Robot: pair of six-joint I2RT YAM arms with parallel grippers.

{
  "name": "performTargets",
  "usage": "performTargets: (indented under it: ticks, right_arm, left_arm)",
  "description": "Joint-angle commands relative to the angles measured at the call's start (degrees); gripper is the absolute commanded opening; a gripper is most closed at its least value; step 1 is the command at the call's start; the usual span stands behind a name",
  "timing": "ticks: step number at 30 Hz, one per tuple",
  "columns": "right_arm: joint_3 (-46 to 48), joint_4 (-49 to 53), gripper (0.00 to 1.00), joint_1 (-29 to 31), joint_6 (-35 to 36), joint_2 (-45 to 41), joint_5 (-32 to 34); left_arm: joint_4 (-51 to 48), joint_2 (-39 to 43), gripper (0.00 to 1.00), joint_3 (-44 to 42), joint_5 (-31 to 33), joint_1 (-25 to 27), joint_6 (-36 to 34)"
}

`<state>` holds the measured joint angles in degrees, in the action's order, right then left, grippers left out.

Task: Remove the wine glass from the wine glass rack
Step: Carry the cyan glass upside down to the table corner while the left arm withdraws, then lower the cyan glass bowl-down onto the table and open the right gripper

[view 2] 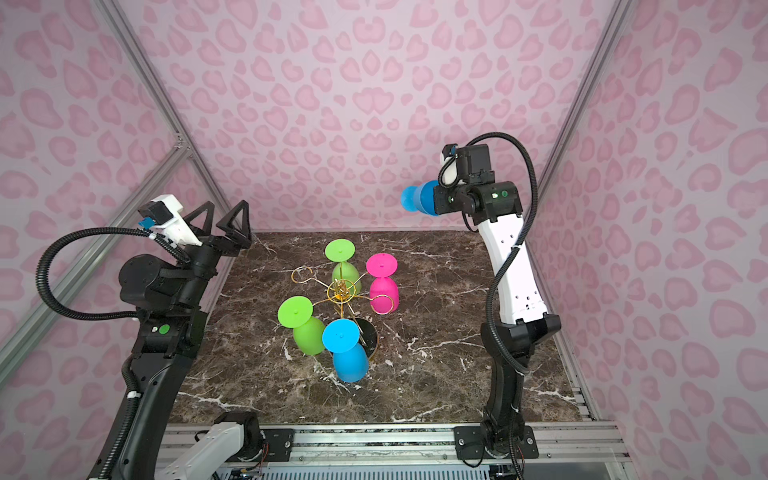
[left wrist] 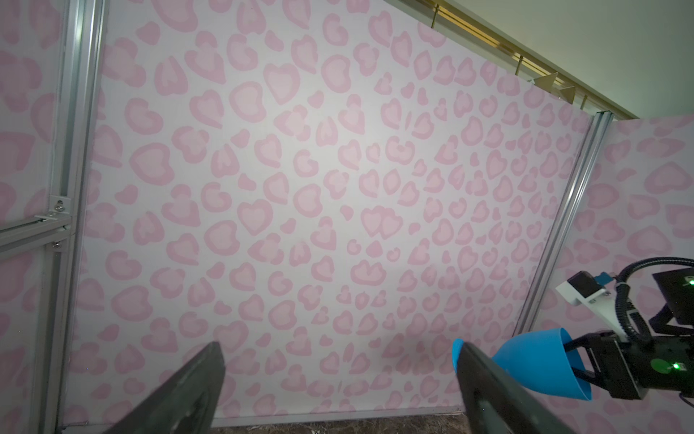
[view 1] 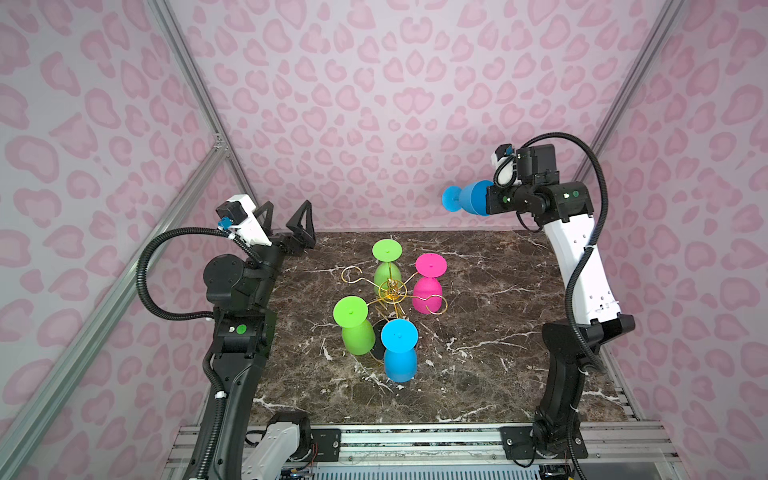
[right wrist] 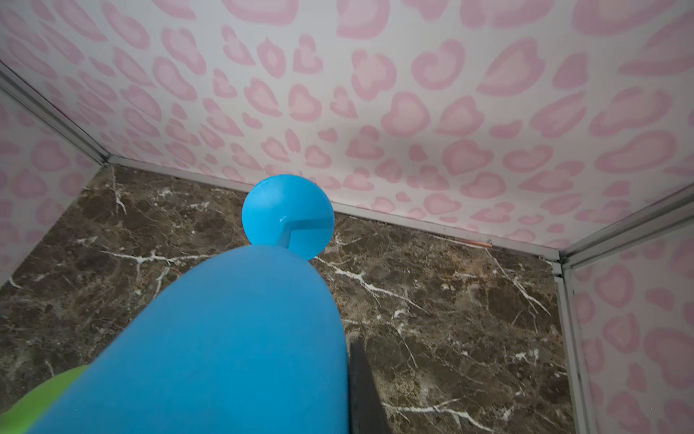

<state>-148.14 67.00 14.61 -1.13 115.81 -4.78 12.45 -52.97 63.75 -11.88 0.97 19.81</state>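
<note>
right jaws clamp blue wine glass; left jaws gape.

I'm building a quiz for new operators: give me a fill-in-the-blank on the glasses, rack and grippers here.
The glass in the right gripper is ___.
The rack holds two green glasses, one blue glass and one ___ glass.
The left gripper is ___ and empty.
Missing words: blue; pink; open.
</note>
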Motion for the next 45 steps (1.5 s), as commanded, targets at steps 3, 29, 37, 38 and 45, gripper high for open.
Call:
performTargets:
  ticks: [3, 29, 37, 38, 45]
  right_arm:
    - [-1.5, 7.3, 0.00, -0.4, 2.6, 5.7, 4.8]
    - [2.7, 12.9, 0.00, 0.9, 7.0, 16.8, 15.2]
    - [1.0, 12.9, 0.00, 3.6, 7.5, 20.2, 14.0]
    - [0.7, 12.8, 0.00, 3.8, 7.5, 20.3, 13.6]
    - [0.7, 12.6, 0.00, 4.9, 7.8, 20.3, 11.1]
  left_arm:
    - [-3.6, 3.5, 0.97, -2.2, 1.7, -0.2, -2.7]
    - [-5.1, 8.7, 0.97, -5.6, 0.8, -0.2, -6.5]
    - [-5.4, 8.6, 0.97, -5.7, 0.9, -0.2, -7.0]
    - [-5.4, 8.6, 0.97, -5.6, 0.9, -0.2, -7.1]
    - [-5.3, 8.3, 0.97, -5.6, 0.6, -0.3, -6.7]
